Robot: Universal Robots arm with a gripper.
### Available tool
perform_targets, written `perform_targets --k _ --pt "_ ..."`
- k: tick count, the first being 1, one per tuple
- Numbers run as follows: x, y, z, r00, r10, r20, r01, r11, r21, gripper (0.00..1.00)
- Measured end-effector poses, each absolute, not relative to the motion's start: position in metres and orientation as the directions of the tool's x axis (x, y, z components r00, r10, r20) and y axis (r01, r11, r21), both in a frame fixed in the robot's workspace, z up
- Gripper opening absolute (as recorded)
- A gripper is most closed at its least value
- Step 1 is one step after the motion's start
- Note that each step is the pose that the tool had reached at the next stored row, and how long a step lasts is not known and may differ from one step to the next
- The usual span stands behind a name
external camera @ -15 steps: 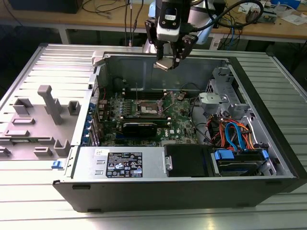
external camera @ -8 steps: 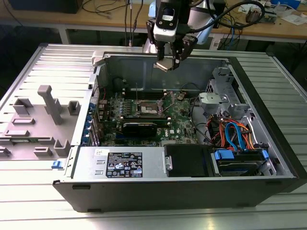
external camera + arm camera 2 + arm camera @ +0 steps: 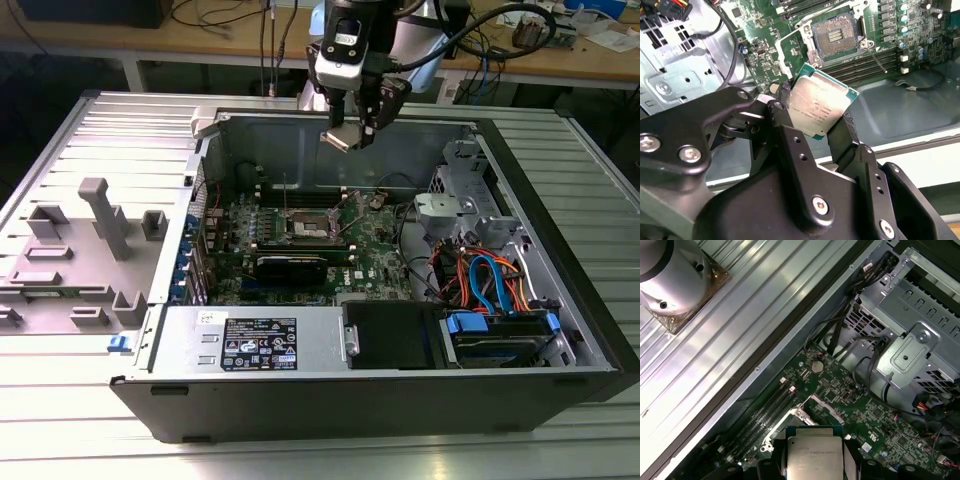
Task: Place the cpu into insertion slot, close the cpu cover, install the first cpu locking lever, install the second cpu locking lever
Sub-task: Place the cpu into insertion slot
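Holding cpu [image 3: 821, 106] — insertion slot [image 3: 836, 31] bare, cables [image 3: 482, 276] near.

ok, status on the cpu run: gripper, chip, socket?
Gripper shut on the cpu, held above the case. Insertion slot bare, no chip seated. Nothing seen blocking it.
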State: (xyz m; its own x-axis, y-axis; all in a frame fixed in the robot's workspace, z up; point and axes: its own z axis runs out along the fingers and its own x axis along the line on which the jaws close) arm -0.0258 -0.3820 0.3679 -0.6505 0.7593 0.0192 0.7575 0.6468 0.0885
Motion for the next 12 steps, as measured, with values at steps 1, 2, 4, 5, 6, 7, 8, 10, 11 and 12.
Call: perform_targets --k 1,2,4,5,6,7,8,10,11,12 --pt "-0.0258 -0.3820 0.3677 -0.640 0.768 0.019 0.766 0.636 0.089 0.54" --pt "-0.0258 -0.3820 0.3674 -0.629 0.777 0.019 0.775 0.625 0.089 0.54" --pt "-0.0258 -0.3821 0.3668 -0.596 0.803 0.019 0.801 0.593 0.088 0.54" --pt "-0.0258 -0.3821 0.3667 -0.588 0.808 0.019 0.806 0.585 0.088 0.54" --pt "-0.0259 -0.3821 0.3666 -0.583 0.812 0.019 0.810 0.580 0.088 0.54" --pt "-0.0258 -0.3821 0.3666 -0.582 0.813 0.019 0.811 0.578 0.089 0.54" --pt "-0.0258 -0.3821 0.3666 -0.582 0.813 0.019 0.811 0.578 0.089 0.54" --pt "-0.0258 -0.3820 0.3666 -0.582 0.813 0.019 0.811 0.578 0.089 0.54" --pt "-0.0258 -0.3820 0.3666 -0.582 0.813 0.019 0.811 0.578 0.089 0.54" --pt "-0.0258 -0.3820 0.3666 -0.582 0.813 0.019 0.811 0.578 0.089 0.54"
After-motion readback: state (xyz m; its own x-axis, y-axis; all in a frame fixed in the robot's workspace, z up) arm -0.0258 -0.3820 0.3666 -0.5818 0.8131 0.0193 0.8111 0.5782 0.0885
